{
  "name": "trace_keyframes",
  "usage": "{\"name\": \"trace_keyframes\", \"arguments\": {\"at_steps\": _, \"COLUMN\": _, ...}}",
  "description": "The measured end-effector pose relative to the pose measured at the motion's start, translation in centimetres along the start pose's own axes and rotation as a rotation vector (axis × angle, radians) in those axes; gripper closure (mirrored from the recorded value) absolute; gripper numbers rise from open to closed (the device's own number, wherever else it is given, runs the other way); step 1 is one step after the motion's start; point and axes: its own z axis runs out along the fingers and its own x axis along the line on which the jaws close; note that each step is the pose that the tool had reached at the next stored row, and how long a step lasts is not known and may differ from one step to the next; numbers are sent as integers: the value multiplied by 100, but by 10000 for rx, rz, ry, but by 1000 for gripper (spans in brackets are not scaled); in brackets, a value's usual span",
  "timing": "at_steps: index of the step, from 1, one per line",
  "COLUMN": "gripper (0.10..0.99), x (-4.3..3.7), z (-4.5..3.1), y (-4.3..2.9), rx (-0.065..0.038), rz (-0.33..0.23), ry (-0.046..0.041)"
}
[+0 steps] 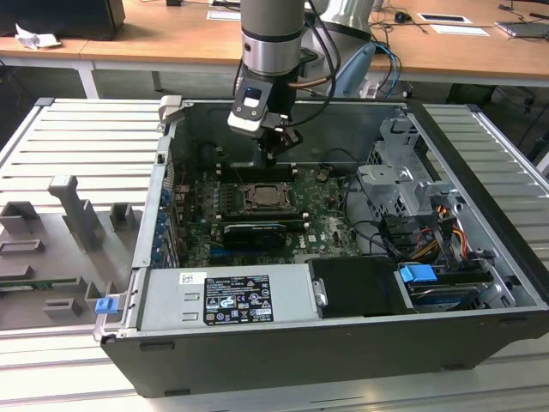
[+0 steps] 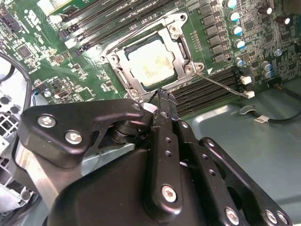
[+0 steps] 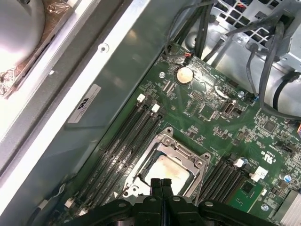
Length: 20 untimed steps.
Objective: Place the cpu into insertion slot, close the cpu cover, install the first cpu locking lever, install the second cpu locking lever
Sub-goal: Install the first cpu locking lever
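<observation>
Cpu sits under lowered cpu cover; lever looks unlocked, so both levers prob. left. Hand pinched together, empty, at 12 o'clock of the cover

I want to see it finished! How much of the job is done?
The cpu sits in the slot, cover down over it. The shut gripper hovers at the slot's edge. One lever sticks out unlocked, so locking looks left.
</observation>
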Motion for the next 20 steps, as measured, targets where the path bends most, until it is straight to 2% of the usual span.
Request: {"name": "trace_keyframes", "arguments": {"at_steps": 20, "gripper": 980, "x": 0, "z": 0, "y": 0, "rx": 20, "rz": -1635, "ry": 96}}
